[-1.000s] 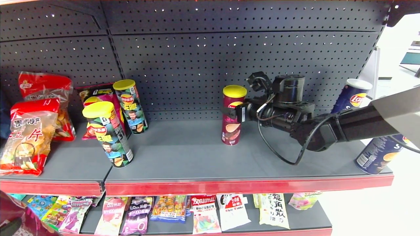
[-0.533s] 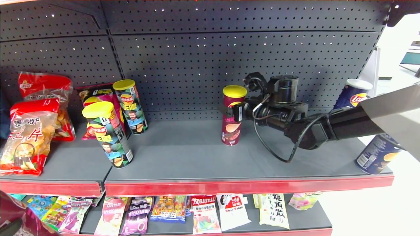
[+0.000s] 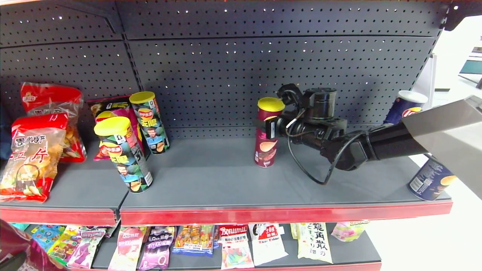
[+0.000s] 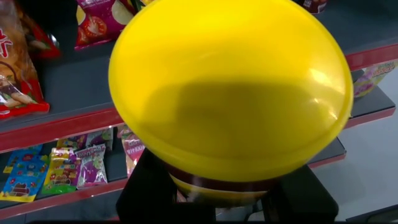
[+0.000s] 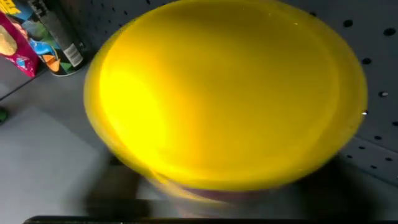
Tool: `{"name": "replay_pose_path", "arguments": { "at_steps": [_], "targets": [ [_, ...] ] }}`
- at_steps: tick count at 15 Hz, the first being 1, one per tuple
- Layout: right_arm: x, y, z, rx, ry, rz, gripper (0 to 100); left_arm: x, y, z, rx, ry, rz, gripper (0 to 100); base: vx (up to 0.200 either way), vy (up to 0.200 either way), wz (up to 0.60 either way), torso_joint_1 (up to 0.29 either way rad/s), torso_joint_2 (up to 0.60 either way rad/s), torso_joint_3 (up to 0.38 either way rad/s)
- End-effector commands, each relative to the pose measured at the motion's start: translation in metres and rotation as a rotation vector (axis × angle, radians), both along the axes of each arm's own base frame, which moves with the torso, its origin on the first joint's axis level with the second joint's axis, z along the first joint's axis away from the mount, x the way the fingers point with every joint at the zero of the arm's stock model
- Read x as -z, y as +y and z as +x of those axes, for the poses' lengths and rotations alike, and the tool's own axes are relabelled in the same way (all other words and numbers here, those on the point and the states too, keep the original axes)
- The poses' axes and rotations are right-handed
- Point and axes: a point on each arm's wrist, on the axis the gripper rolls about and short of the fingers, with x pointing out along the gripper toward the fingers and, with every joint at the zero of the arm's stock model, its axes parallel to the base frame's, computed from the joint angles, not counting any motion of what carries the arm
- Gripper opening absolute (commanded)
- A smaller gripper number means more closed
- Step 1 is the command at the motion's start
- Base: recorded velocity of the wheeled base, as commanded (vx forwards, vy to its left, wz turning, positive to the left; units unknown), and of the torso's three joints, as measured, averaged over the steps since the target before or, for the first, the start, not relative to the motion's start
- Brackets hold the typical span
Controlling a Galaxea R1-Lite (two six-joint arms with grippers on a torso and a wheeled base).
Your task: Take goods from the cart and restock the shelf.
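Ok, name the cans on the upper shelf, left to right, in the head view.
Tilted yellow-lidded can → rear yellow-lidded can → maroon can → white-lidded blue can → front blue can.

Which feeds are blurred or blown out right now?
Right wrist view: the maroon can's lid is smeared by motion blur. Left wrist view: the left can's lid is crisp, with a shadow across it. Head view: sharp, but the room right of the shelf is washed out.

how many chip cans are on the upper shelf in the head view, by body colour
teal-green cylindrical chip cans with yellow lids: 2
maroon cylindrical chip can with yellow lid: 1
dark blue cylindrical chip cans: 2
total: 5
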Motion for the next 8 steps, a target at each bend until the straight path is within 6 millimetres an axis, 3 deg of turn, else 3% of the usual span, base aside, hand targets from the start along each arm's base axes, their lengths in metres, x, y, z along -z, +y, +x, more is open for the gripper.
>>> {"name": "replay_pose_path", "arguments": {
  "at_steps": [1,4,8],
  "targets": [
    [0.001,0.002,-0.001,-0.005,0.002,-0.001,0,0.000,0.000,0.000,-0.001,0.001,0.000,0,0.000,0.000,0.00,0.000,0.00,0.000],
    [-0.002,0.005,-0.005,0.000,-0.002,-0.002,0,0.000,0.000,0.000,-0.001,0.000,-0.001,0,0.000,0.000,0.00,0.000,0.00,0.000],
    [-0.018,0.006,-0.053,0.075,0.017,-0.019,0,0.000,0.000,0.000,0.000,0.001,-0.001,0,0.000,0.000,0.00,0.000,0.00,0.000]
  ]
}}
